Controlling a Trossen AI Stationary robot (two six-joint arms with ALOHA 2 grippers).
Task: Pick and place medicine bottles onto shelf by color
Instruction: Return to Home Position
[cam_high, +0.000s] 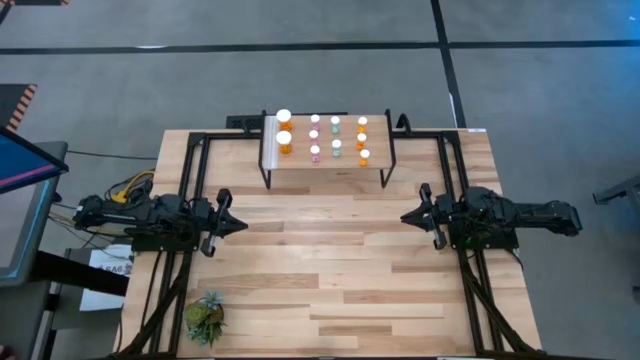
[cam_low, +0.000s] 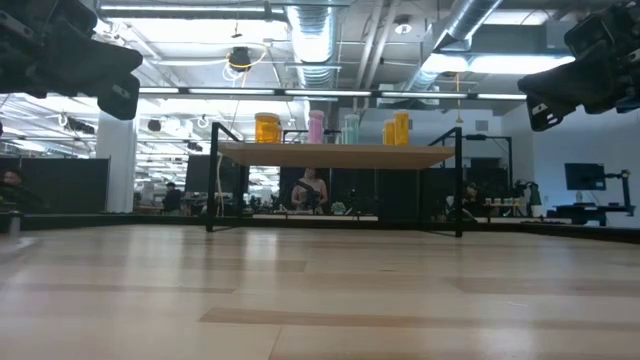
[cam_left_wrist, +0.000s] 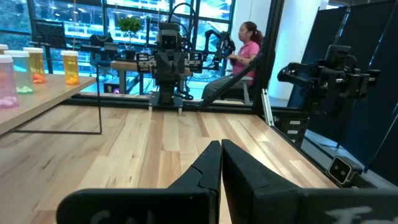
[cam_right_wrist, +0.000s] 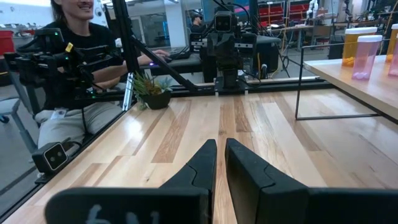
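At the desk's (cam_high: 330, 255) far edge, bottles (cam_high: 284, 141) stand sorted by colour on the shelf (cam_high: 340, 164), with the left gripper (cam_high: 237, 224) and right gripper (cam_high: 409, 216) hovering nearer, fingers (cam_left_wrist: 202, 175) clenched.

Floor: grey floor (cam_high: 300, 80) crossed by dark lines, across the top of the high view.
Ceiling: open, with silver ducts (cam_low: 310, 30) at the low view's upper centre.
Light: bright strip lights (cam_low: 470, 62), upper right of the low view.
Column: white column (cam_low: 117, 160), at the left of the low view.
Windows: tall glass panes (cam_left_wrist: 74, 15), upper left of the left wrist view.
Partitions: dark panels (cam_left_wrist: 379, 93), at that view's right edge.
People: seated person in a pink top (cam_left_wrist: 247, 46), upper centre there; seated person in a dark top (cam_right_wrist: 81, 56), upper left of the right wrist view.
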